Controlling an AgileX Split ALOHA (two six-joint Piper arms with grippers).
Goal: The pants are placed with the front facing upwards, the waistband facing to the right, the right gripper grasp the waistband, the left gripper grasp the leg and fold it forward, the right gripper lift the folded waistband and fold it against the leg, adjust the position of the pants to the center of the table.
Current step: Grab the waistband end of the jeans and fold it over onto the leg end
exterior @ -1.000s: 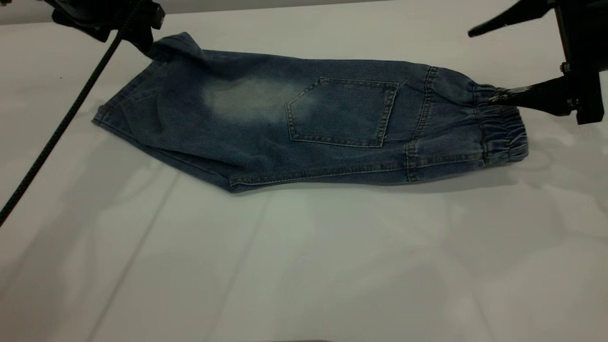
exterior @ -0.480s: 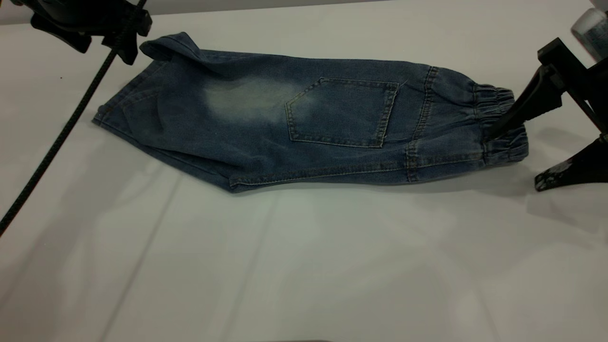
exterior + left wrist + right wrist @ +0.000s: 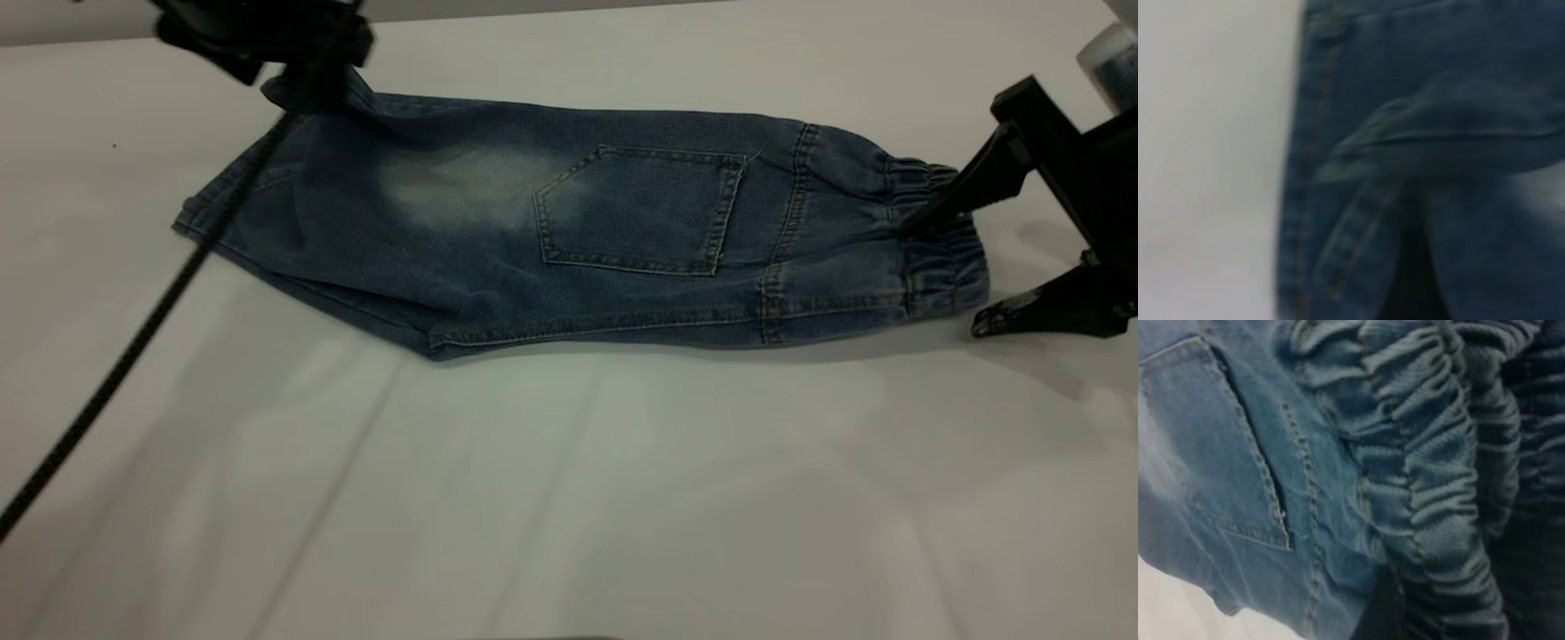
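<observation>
- The blue denim pants (image 3: 569, 222) are lying flat on the large plain white table (image 3: 569, 498), folded lengthwise, with a stitched patch pocket (image 3: 640, 209) facing up and a pale faded patch beside it.
- The gathered elastic denim waistband (image 3: 938, 253) is lying at the right end of the pants, and the leg hem (image 3: 231, 204) is at the left end, in the far half of the table.
- The right gripper (image 3: 942, 276), black and angular with pointed fingers, is standing at the waistband with its fingers spread wide apart; the upper fingertip is touching the top of the ruched band and the lower, white-scuffed fingertip is resting on the table just beside the band's edge. It is starting to close on the waistband.
- In the right wrist view, the ruched waistband (image 3: 1431, 473) is filling most of the picture.
- The left gripper (image 3: 307, 84), all black, is hanging over the far corner of the leg, where the cloth is raised in a small fold; I cannot tell how far it is open or whether it is gripping the cloth.
- A black cable (image 3: 133, 347) is running down from the left arm across the hem.
</observation>
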